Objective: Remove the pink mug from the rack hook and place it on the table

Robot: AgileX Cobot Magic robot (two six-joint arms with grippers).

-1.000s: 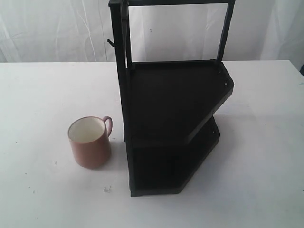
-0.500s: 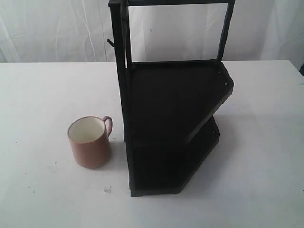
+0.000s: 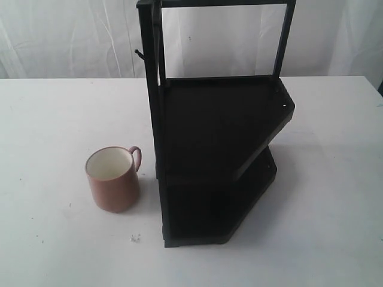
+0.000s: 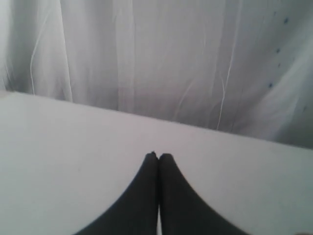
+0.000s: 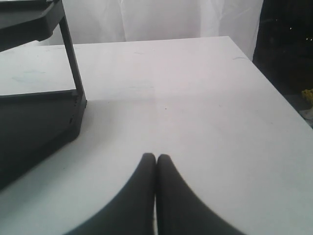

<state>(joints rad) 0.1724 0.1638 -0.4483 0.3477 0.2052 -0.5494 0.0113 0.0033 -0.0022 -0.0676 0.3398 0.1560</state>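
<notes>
The pink mug point(image 3: 113, 179) stands upright on the white table point(image 3: 54, 113), left of the black rack point(image 3: 215, 149), its handle turned toward the rack. The rack hook point(image 3: 139, 54) sticks out bare from the rack's left post, high up. Neither arm shows in the exterior view. My left gripper point(image 4: 158, 155) is shut with nothing in it, over bare table point(image 4: 58, 137). My right gripper point(image 5: 156, 156) is shut and empty too, over the table point(image 5: 195, 98) with the rack's corner point(image 5: 44, 117) off to one side. The mug is out of the right wrist view, and only a sliver of it shows in the bottom right corner of the left one.
A white curtain point(image 3: 72, 36) hangs behind the table. A small white crumb point(image 3: 134, 238) lies in front of the mug. In the right wrist view the table's edge point(image 5: 274, 83) runs beside a dark gap.
</notes>
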